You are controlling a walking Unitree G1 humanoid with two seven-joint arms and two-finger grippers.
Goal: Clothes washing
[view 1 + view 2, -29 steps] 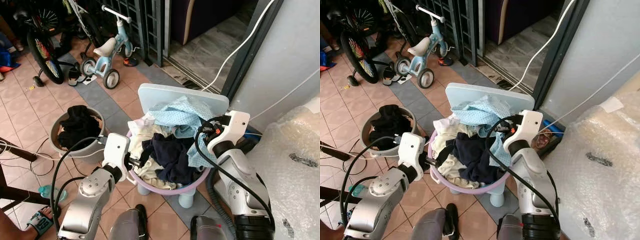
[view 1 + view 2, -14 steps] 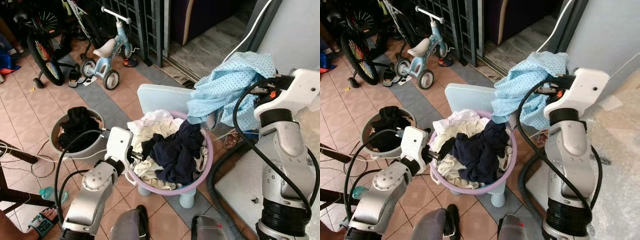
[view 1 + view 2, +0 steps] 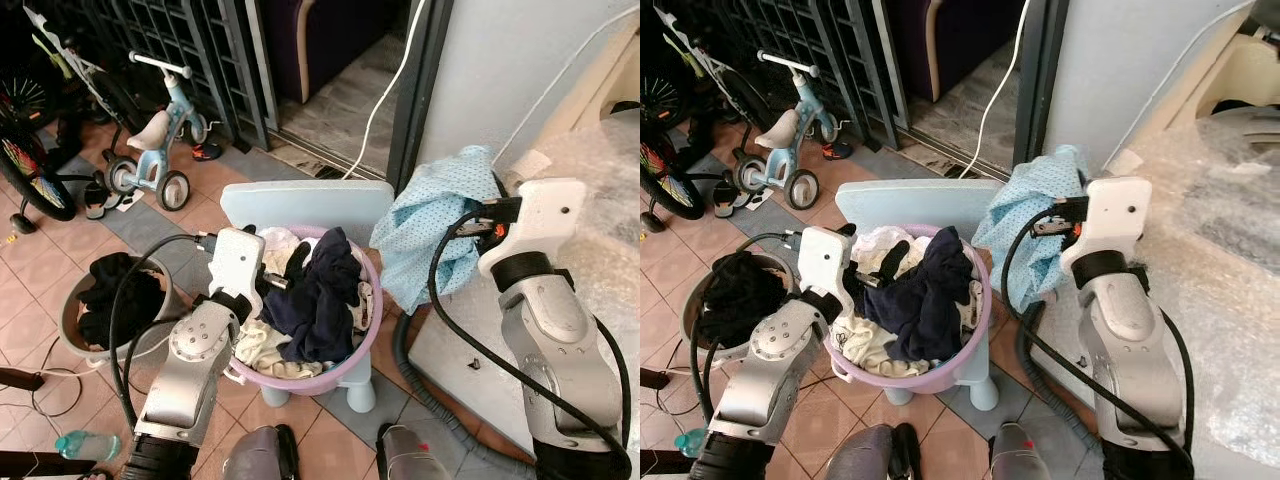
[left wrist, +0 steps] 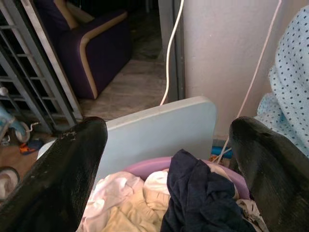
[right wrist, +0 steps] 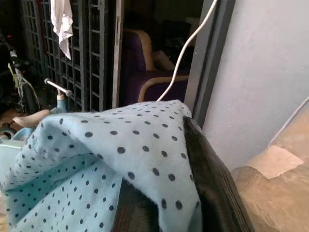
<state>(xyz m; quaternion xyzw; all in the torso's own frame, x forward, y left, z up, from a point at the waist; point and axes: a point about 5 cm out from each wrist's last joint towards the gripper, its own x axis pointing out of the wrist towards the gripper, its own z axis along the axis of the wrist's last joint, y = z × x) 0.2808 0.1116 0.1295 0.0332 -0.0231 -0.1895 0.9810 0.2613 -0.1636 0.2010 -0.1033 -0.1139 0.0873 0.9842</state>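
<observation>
Blue dotted cloth (image 3: 432,232) is pinched by right gripper (image 3: 487,213), hanging right of laundry basket (image 3: 366,340); left gripper (image 3: 277,283) spread over basket.

The left gripper (image 4: 169,179) hung with its black fingers (image 4: 53,179) spread wide over the purple basin (image 4: 145,167), where a navy garment (image 4: 203,203) lay beside cream clothes (image 4: 123,210). A pale blue board (image 4: 159,130) stood against its far rim.
</observation>
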